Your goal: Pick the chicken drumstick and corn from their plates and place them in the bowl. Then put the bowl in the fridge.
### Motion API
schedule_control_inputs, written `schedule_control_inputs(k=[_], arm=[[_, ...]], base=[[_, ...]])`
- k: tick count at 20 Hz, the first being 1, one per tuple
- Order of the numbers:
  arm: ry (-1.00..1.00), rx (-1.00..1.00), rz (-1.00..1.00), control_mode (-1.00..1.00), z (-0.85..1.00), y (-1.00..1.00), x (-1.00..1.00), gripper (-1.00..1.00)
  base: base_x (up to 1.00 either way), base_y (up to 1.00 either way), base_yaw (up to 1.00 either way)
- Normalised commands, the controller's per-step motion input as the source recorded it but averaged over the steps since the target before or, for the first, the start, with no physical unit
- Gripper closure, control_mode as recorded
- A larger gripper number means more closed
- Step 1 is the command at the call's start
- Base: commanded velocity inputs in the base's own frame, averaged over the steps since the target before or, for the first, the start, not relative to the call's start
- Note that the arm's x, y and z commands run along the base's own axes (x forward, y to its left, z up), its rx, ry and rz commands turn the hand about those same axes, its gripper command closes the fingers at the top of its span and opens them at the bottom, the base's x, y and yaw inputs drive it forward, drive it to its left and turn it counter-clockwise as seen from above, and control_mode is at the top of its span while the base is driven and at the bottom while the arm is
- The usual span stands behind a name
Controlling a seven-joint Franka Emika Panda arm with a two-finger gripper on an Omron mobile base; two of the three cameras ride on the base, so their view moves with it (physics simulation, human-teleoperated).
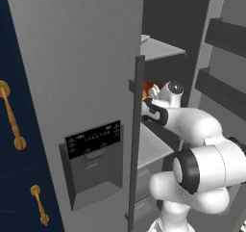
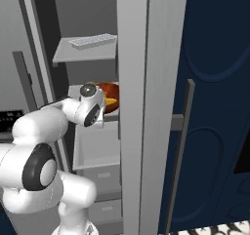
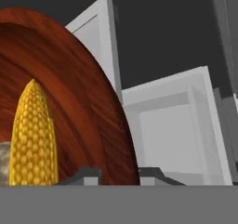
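Hand view shows you the gripper (image 3: pixel 116 175) closed on the bowl (image 3: pixel 88 107) rim, the corn (image 3: pixel 32 135) inside, over a fridge (image 2: pixel 146 107) shelf.

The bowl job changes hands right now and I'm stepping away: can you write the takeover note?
Gripper: jaws straddle the bowl's rim, one fingertip on either side of it; the pictures do not settle whether they grip it.
Bowl: reddish-brown, inside the open fridge at the middle shelf's height, with the arm reaching in to it.
Corn: in the bowl. A pale lump at its side may be the drumstick; too little of it shows to say.
Done: corn loaded, bowl brought into the fridge.
Left: probably confirm that the bowl rests on the shelf, open the jaws, draw the arm out.
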Motion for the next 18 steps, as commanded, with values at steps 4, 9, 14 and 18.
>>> schedule_control_inputs(k=[4,9,14,18], arm=[[0.08,0.00,0.00,-1.00,-0.29,0.00,0.58,1.00],[0.02,0.00,0.00,-1.00,-0.04,0.08,0.39,-1.00],[-0.02,0.00,0.00,-1.00,0.00,0.10,-0.03,-1.00],[-0.13,0.00,0.00,-1.00,0.07,0.23,-0.32,-1.00]], base=[[0.00,0.00,0.00],[0.00,0.00,0.00],[0.00,0.00,0.00],[0.00,0.00,0.00]])
